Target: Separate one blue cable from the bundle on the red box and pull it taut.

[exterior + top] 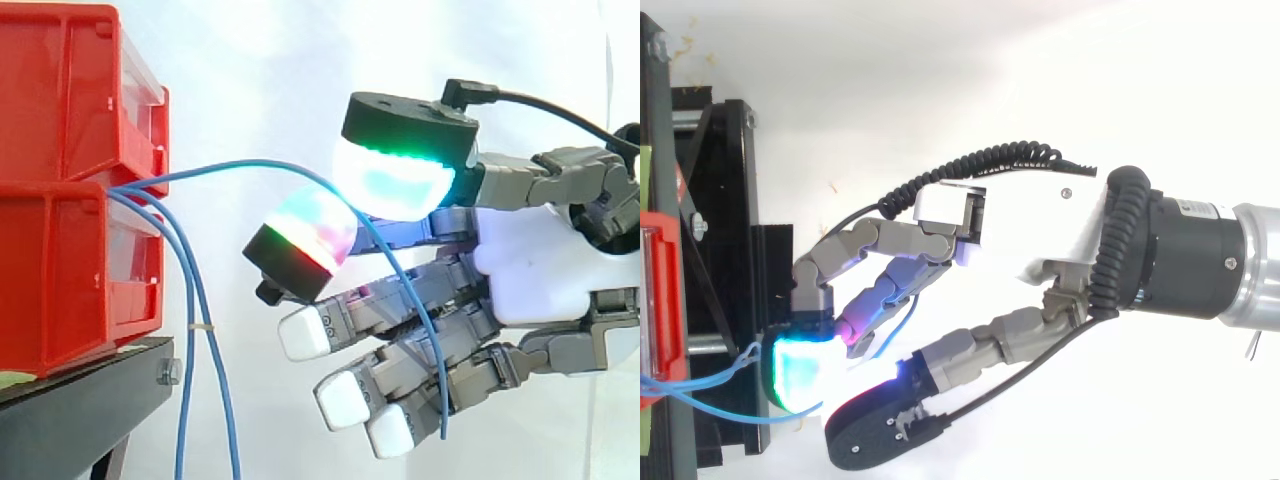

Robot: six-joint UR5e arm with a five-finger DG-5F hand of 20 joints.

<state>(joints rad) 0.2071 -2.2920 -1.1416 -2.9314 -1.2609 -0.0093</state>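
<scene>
Several thin blue cables come out between the two stacked red bins [60, 100] at the left. Two of them [190, 330] hang straight down past the stand, joined by a small pale tie. One separate blue cable [250, 161] arcs rightwards in a gentle curve to my hand [540, 270]. It passes between two glowing fingertips [395, 180] that pinch it, then droops down across the lower fingers to its free end. In the top view the same cable [710, 385] runs from the red bin [660, 300] to the cyan pad of my hand [1040, 230].
The bins rest on a black stand [80, 410] whose edge lies just left of the hanging cables. The stand's frame [720, 200] is close to my fingertips in the top view. A white curtain is behind everything.
</scene>
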